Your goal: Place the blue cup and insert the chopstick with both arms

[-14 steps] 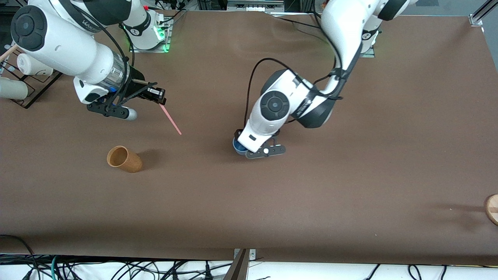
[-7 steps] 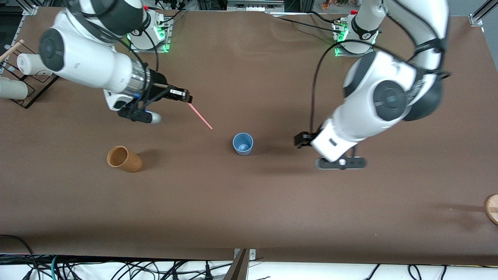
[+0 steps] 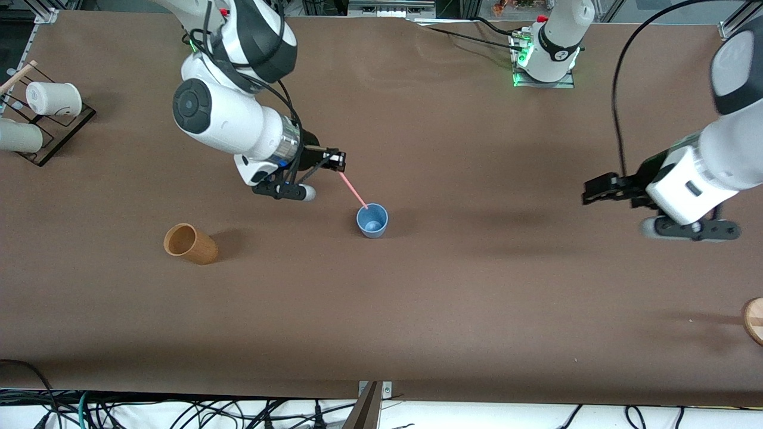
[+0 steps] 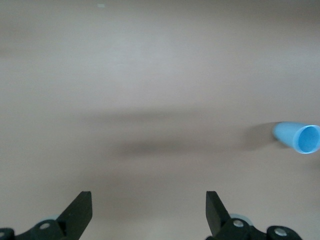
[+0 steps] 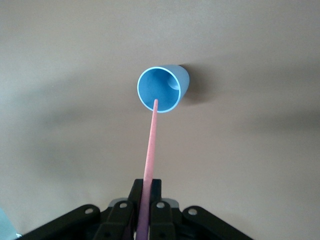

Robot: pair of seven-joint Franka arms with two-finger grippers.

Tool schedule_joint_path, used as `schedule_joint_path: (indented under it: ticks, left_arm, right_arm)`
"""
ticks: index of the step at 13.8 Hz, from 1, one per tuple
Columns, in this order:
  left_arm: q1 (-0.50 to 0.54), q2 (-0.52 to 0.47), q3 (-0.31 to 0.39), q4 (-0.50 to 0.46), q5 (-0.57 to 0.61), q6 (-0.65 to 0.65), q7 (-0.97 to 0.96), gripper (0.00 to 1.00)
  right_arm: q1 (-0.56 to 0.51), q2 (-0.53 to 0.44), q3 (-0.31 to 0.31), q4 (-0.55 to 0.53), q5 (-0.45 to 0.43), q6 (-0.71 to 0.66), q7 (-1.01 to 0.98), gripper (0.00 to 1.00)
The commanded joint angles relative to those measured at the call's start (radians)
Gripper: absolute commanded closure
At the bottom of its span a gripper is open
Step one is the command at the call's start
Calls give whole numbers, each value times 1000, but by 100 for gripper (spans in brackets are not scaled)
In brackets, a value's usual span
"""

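The blue cup [image 3: 372, 220] stands upright on the brown table near its middle. It also shows in the right wrist view [image 5: 163, 88] and in the left wrist view [image 4: 298, 137]. My right gripper [image 3: 338, 159] is shut on the pink chopstick [image 3: 353, 190], which slants down with its free tip over the cup's rim. In the right wrist view the chopstick [image 5: 150, 140] points into the cup's mouth from my right gripper [image 5: 146, 192]. My left gripper [image 3: 596, 191] is open and empty, up over bare table toward the left arm's end; it also shows in the left wrist view [image 4: 148, 210].
A tan-brown cup [image 3: 189, 243] stands upright toward the right arm's end, nearer the front camera. White cups [image 3: 53, 99] sit on a dark rack [image 3: 56, 134] at that end's edge. A wooden round thing [image 3: 753, 320] shows at the left arm's end.
My left gripper let go of the blue cup and swung away toward the left arm's end. My right gripper carried the chopstick across until its tip reached the cup.
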Motion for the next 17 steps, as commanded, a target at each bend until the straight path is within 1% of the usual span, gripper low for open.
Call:
schedule_joint_path:
  ticks: [1, 3, 4, 5, 6, 8, 10, 12, 14, 17]
  left_arm:
    - [21, -149, -6, -161, 70, 6, 103, 0]
    - [51, -208, -6, -215, 70, -14, 143, 0]
    - [52, -228, -5, -242, 70, -21, 132, 0]
    - [58, -242, 0, -261, 70, -22, 131, 0]
    - [67, -252, 6, -273, 70, -22, 135, 0]
    - [74, -257, 9, -284, 70, -22, 137, 0]
    - [75, -271, 11, -311, 60, -14, 137, 0]
    - [74, -259, 9, -301, 58, -15, 129, 0]
    - [72, -259, 6, -301, 57, -15, 129, 0]
    - [64, -249, 1, -295, 57, -15, 129, 0]
  right_arm:
    - [34, 49, -4, 32, -38, 40, 9, 100]
    - [37, 65, -4, 32, -94, 60, 9, 100]
    - [40, 69, -4, 32, -123, 60, 10, 72]
    - [48, 70, -4, 32, -147, 61, 10, 24]
    - [49, 65, -4, 32, -178, 60, 6, 0]
    - [49, 45, -6, 32, -235, 51, 4, 0]
    - [46, 8, -16, 32, -269, 35, -5, 0]
    - [46, -36, -53, 33, -334, 20, -41, 0]
    - [45, -65, -114, 41, -390, -32, -152, 0]
    - [45, -105, -247, 79, -399, -171, -377, 0]
